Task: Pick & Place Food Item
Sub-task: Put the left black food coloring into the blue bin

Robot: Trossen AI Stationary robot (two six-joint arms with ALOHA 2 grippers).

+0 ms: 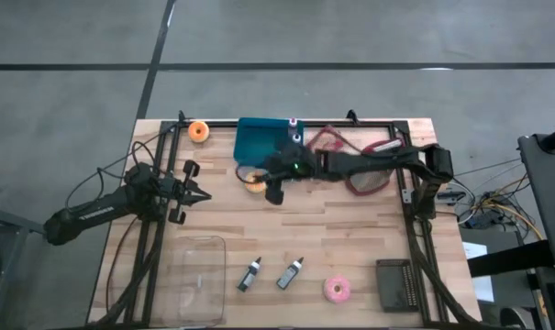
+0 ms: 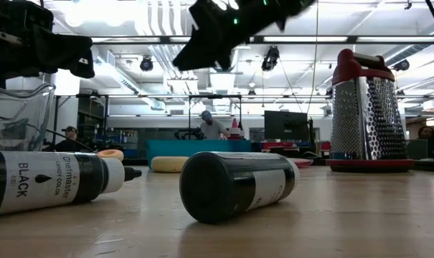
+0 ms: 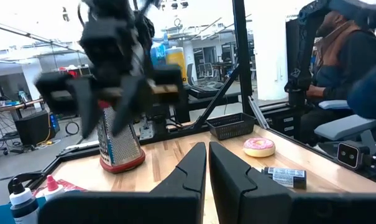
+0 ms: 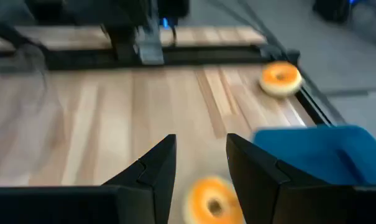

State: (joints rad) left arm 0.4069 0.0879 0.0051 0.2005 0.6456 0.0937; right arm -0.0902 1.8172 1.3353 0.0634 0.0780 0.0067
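Note:
An orange-iced donut (image 1: 253, 182) lies on the wooden table just in front of the blue tray (image 1: 261, 142). My right gripper (image 1: 275, 190) hangs open above it, well clear of the table in the low view (image 2: 218, 30). In the right wrist view the donut (image 4: 212, 200) shows below the gap between the fingers (image 4: 200, 163). A second orange donut (image 1: 199, 131) lies at the far left edge of the table. A pink donut (image 1: 337, 290) lies near the front edge. My left gripper (image 1: 200, 195) is shut and empty at the table's left, pointing right.
A clear plastic container (image 1: 196, 280) stands at the front left. Two black bottles (image 1: 249, 273) (image 1: 291, 273) lie at the front middle. A black basket (image 1: 401, 284) stands at the front right. A red-topped metal grater (image 2: 367, 107) is near the back right. People show beyond the table.

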